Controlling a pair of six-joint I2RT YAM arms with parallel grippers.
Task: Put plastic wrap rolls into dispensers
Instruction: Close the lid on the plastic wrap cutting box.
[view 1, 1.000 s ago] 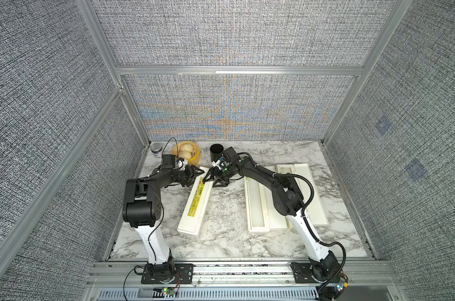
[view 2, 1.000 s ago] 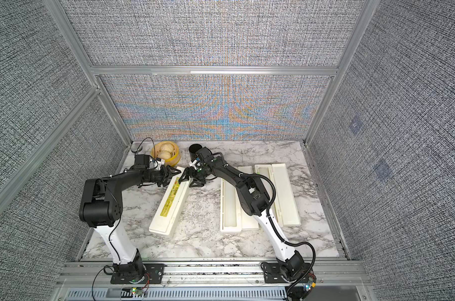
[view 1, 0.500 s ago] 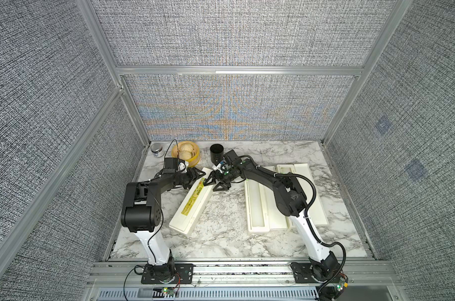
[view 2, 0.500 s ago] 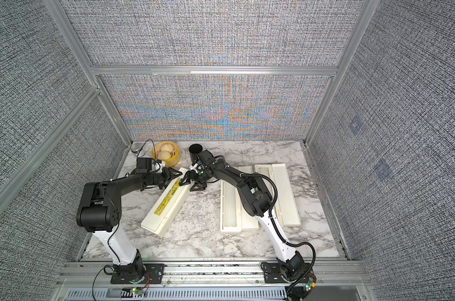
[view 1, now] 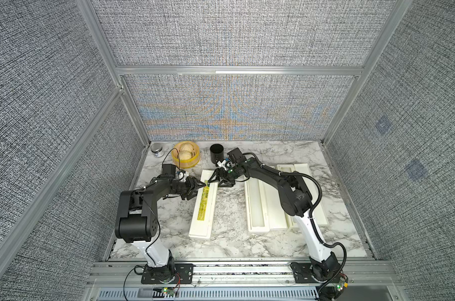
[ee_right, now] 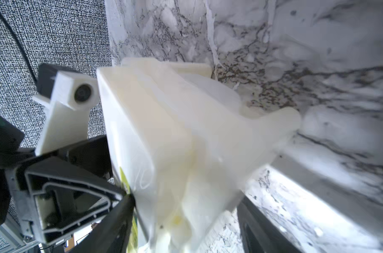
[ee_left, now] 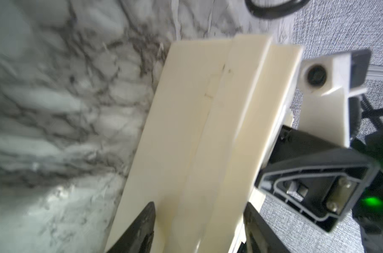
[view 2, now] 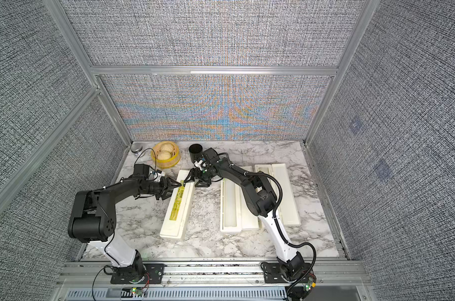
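Left gripper (view 1: pixel 199 190) grips the far end of the closed dispenser (view 1: pixel 203 213), a long cream-white plastic box with a yellow label strip. In both top views it lies on the left half of the grey-veined marble worktop (view 1: pixel 231 208), lengthwise from rear toward front edge, and the right gripper (view 1: pixel 217 183) clamps the same end across its width. Left wrist view: the box fills the gap between the black fingertips (ee_left: pixel 146 219). Right wrist view, blurred: fingers (ee_right: pixel 120 214) press both its sides. Likely the lid is to be opened: one gripper should pin the base while the other raises only the lid's edge.
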